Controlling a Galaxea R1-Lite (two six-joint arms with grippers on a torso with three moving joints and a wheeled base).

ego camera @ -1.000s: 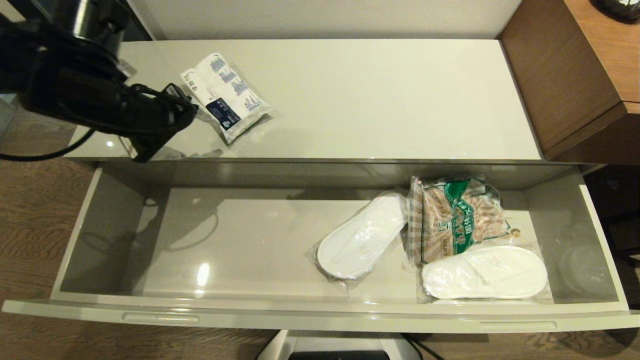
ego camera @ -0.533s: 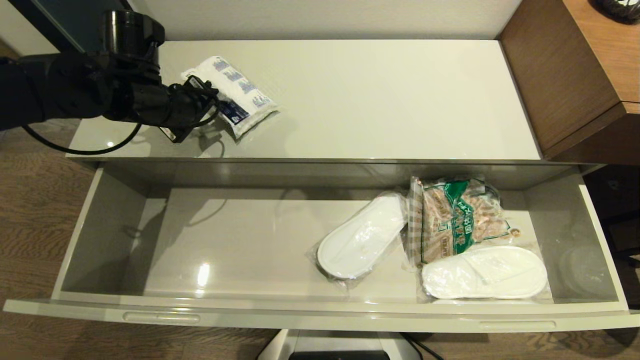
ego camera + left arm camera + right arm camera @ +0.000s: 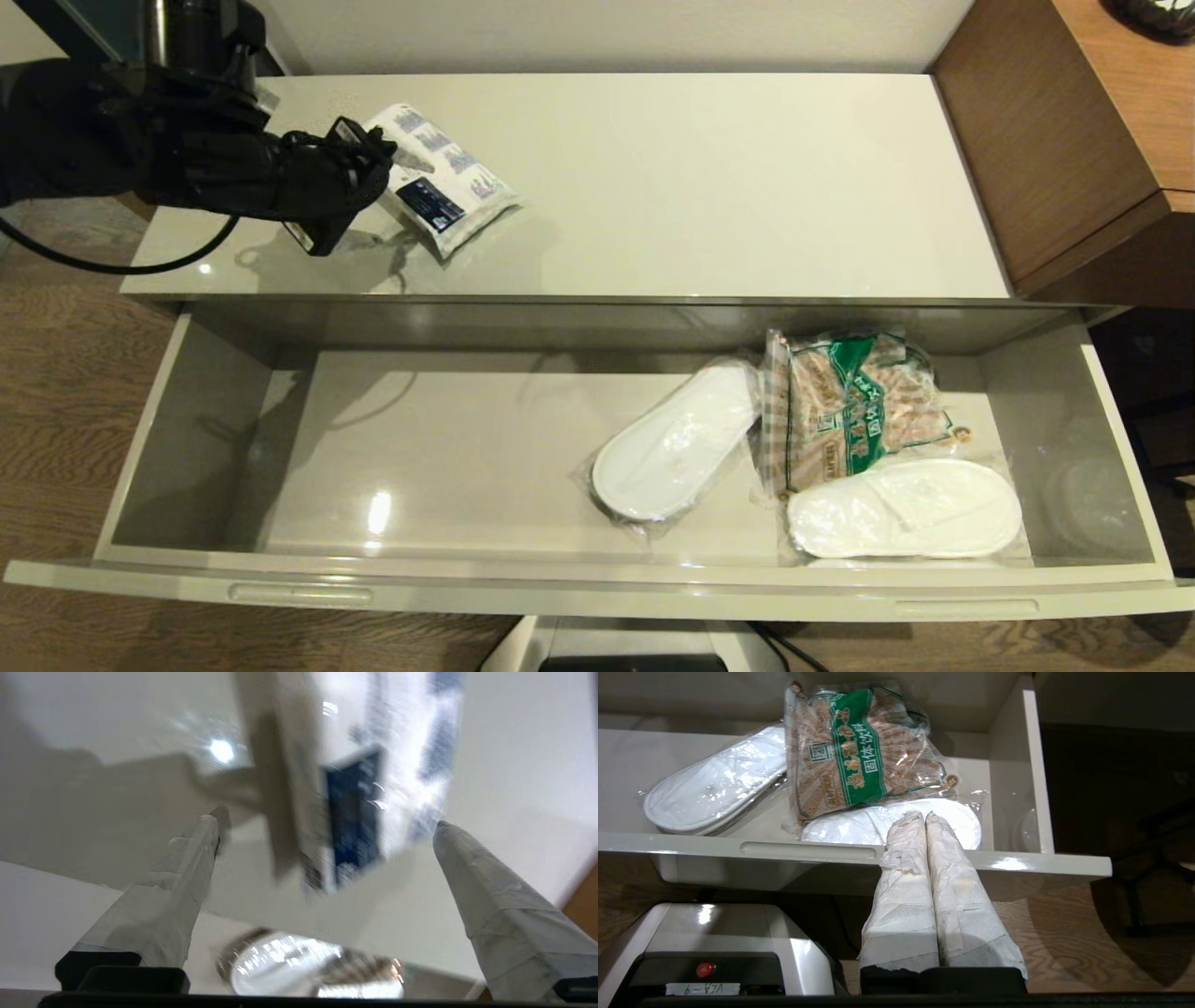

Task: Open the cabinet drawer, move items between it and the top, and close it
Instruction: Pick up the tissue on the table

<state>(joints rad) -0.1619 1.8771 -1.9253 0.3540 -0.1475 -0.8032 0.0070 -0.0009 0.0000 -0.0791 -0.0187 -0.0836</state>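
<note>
Right tool (image 3: 925,817), fingers pressed together, before the open cabinet drawer (image 3: 878,856) with wrapped slippers (image 3: 710,793).

Glossy, smooth and reflective on the counter (image 3: 700,177) and the cabinet drawer (image 3: 448,457), both beige-grey with light glints. Soft crinkled film on the tissue packet (image 3: 446,177); clear shiny plastic wrap over the white cloth-like slipper (image 3: 677,443) and around the printed snack bag (image 3: 854,411). Rough, wrinkled pale tape on the left tool (image 3: 327,826) and right tool (image 3: 924,816); matt wood grain on the floor (image 3: 65,373) and brown furniture (image 3: 1055,140).
</note>
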